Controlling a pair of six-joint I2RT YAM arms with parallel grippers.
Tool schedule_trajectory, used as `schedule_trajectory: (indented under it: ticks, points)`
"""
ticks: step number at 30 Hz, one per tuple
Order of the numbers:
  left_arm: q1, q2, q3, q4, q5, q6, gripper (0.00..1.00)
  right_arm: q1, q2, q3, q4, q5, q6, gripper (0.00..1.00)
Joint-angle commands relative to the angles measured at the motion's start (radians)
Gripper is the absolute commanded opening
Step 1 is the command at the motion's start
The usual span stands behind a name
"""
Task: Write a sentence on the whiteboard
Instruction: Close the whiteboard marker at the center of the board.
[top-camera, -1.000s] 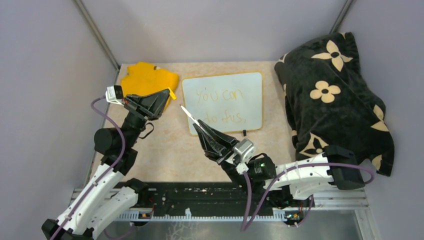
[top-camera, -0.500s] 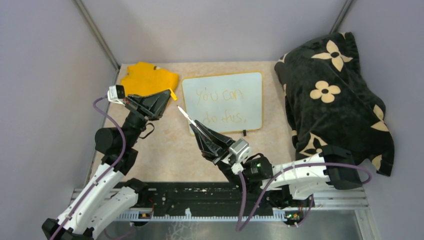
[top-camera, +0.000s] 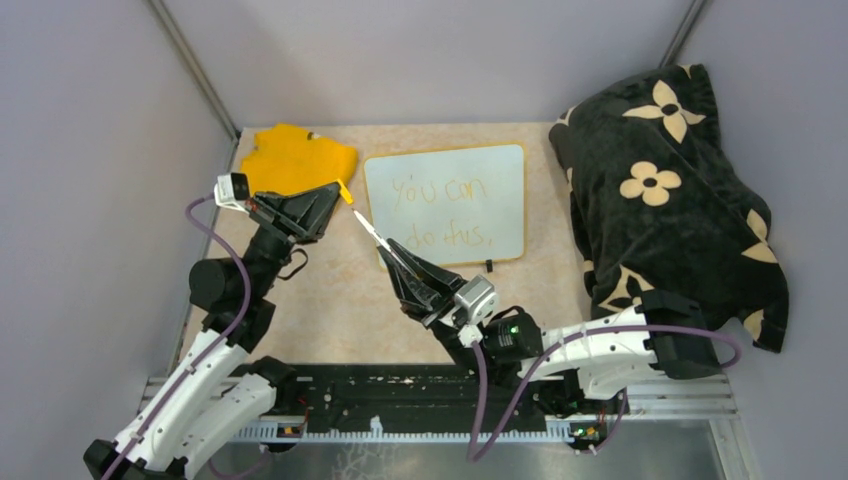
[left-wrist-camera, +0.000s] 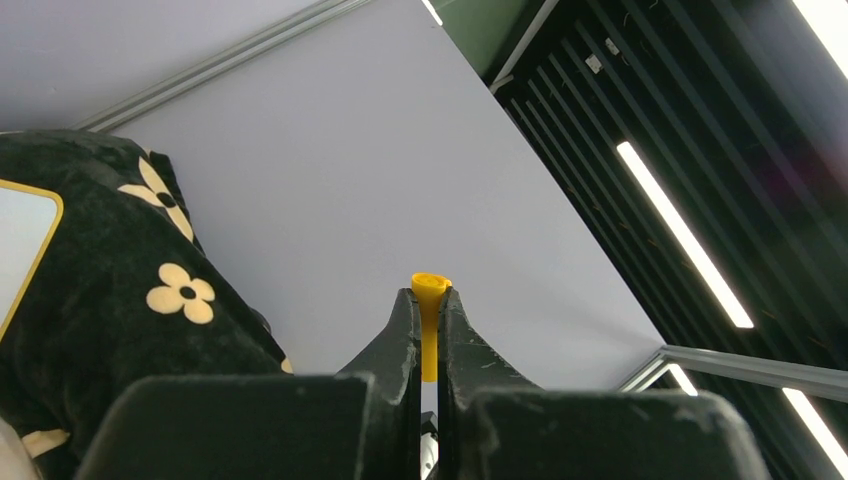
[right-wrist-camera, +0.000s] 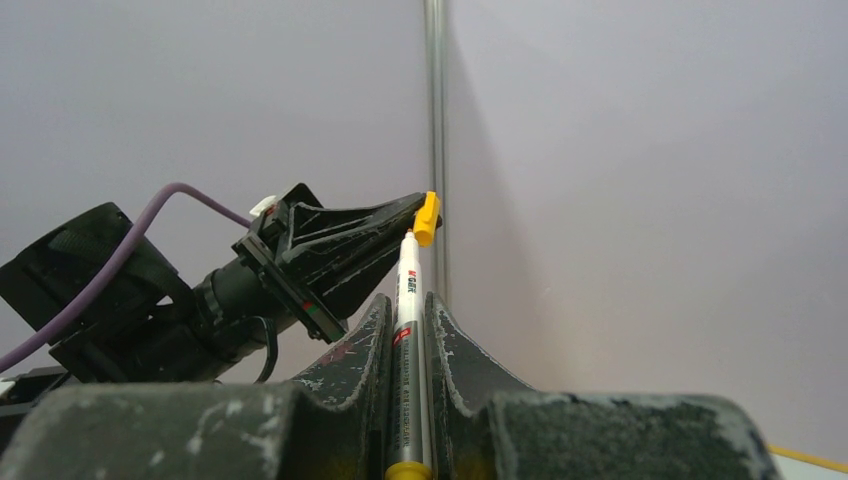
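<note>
A flat rectangular whiteboard (top-camera: 503, 195) with rounded corners and a thin yellow-orange rim lies on the beige speckled tabletop (top-camera: 340, 290), towards the far side. It sits between a crumpled yellow cloth (top-camera: 295, 158) on its left and a heaped black blanket with cream flower shapes (top-camera: 670, 190) on its right. A sentence (top-camera: 437, 190) in thin yellow-orange handwriting crosses the board in two lines, reading "you can" above "do this". The right end effector (top-camera: 397, 253) is raised off the near left corner of the board, its fingers pressed together around a slim white marker pen (top-camera: 374, 230) that points away from the arm towards the left. In the right wrist view the pen's barrel (right-wrist-camera: 405, 330) runs up between the two black fingers. The left end effector (top-camera: 335, 190) hangs near the cloth's near edge, pinched tight on a small yellow marker cap (left-wrist-camera: 430, 325) that sticks out past its fingertips. The pen's tip is just beside this cap (right-wrist-camera: 427, 218); whether they touch cannot be told.
</note>
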Motion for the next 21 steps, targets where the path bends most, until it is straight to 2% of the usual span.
schedule_trajectory:
  ticks: [1, 21]
  points:
    - [-0.001, -0.019, -0.007, 0.032, 0.012, -0.013, 0.00, 0.009, 0.009, 0.050, 0.042, 0.012, -0.010, 0.00]
    - [0.000, -0.030, -0.010, 0.034, 0.023, -0.015, 0.00, 0.009, 0.024, 0.056, 0.053, 0.025, -0.019, 0.00]
